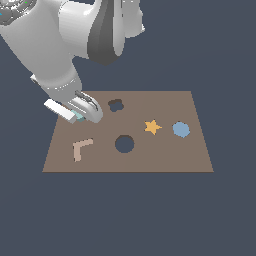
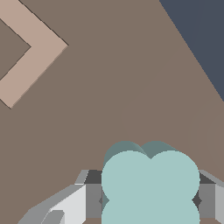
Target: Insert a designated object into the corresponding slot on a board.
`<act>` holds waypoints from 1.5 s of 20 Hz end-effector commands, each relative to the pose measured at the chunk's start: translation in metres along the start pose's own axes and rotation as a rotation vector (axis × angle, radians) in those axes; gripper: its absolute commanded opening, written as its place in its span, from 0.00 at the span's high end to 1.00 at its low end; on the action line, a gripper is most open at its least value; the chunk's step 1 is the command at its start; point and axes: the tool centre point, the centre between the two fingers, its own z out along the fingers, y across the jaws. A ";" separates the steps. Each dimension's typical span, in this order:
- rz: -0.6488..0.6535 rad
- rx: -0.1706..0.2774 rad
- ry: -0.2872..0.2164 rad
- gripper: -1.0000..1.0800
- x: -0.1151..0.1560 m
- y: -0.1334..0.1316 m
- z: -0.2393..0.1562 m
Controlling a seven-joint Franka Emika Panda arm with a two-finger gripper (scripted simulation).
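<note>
clamped between my pincer's [image 2: 151,202] fingers, the pale teal block [image 2: 151,183] hangs just above the board [image 1: 165,155], near its left edge in the exterior view. nearer the camera lies the tan l-shaped piece [image 2: 30,48]. i judge this the carry step; next i must align over the clover slot [image 1: 116,105] and lower.

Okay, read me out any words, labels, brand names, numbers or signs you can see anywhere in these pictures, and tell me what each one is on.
None: no text, number, brand or sign shows in either view.
The board is plain brown with only shaped cutouts.
The pale teal block between the end effector fingers is unmarked.
The orange star, blue round piece and tan L-shaped piece carry no markings.
The arm's white casing shows no logo.
</note>
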 end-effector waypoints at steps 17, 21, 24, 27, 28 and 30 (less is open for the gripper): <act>-0.678 -0.001 0.001 1.00 -0.067 -0.071 -0.007; -0.790 -0.001 0.000 1.00 -0.082 -0.077 -0.008; -0.850 -0.001 0.000 1.00 -0.091 -0.079 -0.009; -0.892 -0.001 0.000 1.00 -0.097 -0.080 -0.009; -0.902 -0.001 0.000 1.00 -0.099 -0.080 -0.009; -0.915 -0.001 0.000 1.00 -0.101 -0.081 -0.009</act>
